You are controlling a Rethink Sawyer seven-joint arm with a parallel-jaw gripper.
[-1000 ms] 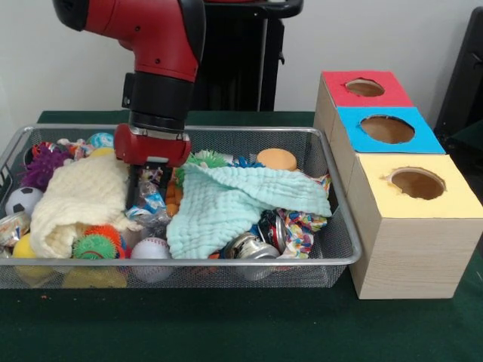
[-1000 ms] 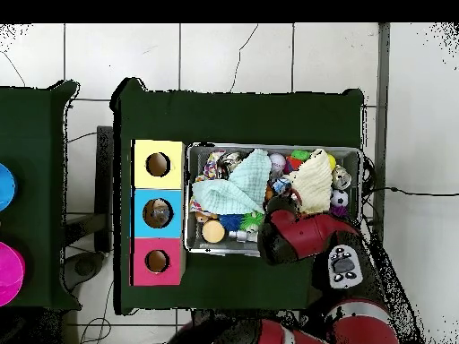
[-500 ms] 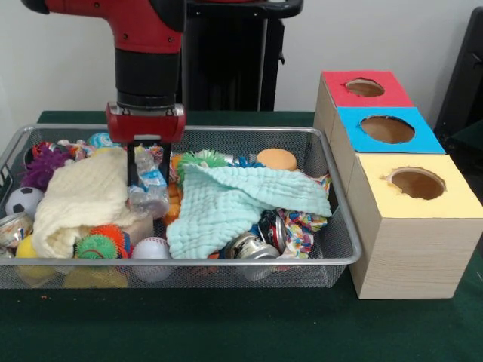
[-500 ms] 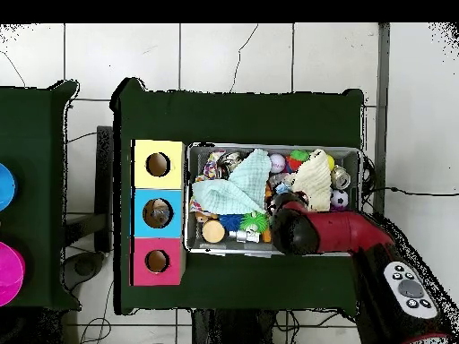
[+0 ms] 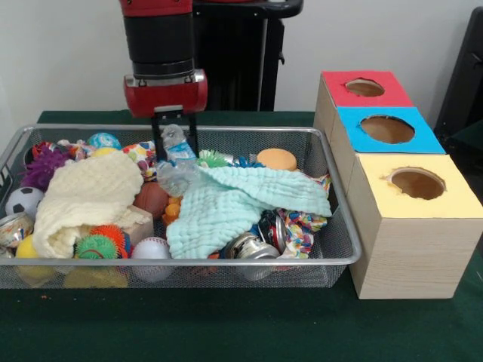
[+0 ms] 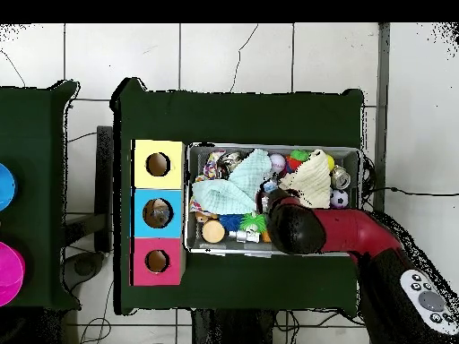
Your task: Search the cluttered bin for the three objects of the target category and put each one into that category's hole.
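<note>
Since a moment ago, we see the gripper (image 5: pixel 174 134) risen above the bin (image 5: pixel 336 202), its fingers clamped on a crumpled plastic bottle (image 5: pixel 176 162), nearer the boxes.

A dark green cloth (image 5: pixel 226 332) covers the table; blue (image 6: pixel 4 186) and magenta discs (image 6: pixel 9 273) lie aside.

Three boxes (image 5: pixel 400 181), two cloths (image 5: pixel 241 200)

Silver wire-mesh bin (image 5: pixel 341 226) — wide, shallow, toy-crammed — beside three holed boxes (image 5: pixel 411 219).
</note>
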